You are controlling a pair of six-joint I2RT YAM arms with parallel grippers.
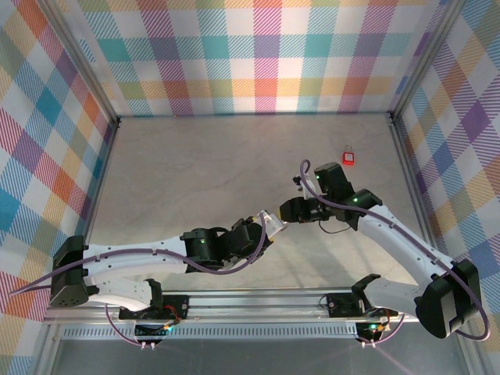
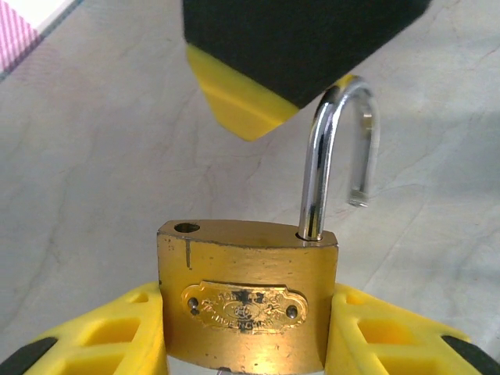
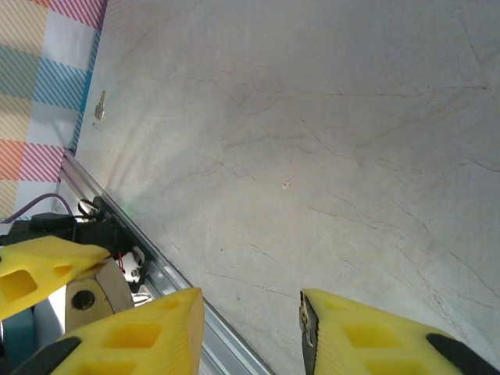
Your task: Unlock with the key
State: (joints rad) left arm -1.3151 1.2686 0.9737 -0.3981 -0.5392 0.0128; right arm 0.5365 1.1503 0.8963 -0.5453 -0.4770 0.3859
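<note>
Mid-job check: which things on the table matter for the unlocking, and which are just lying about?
In the job: brass padlock, shackle swung open, held in the left gripper; right gripper, open, close by.
Lying about: small red object on the table, far right, too small to identify.

The padlock [image 2: 246, 301] was brass-gold, its shackle [image 2: 320, 172] bright silver; the left gripper [image 2: 246, 344] had yellow fingers [image 2: 117, 336] with black farther back; the table [image 1: 203, 172] was grey, faintly veined; the walls [image 1: 266, 55] were pastel plaid; a small item [image 1: 350, 157] was red.
</note>
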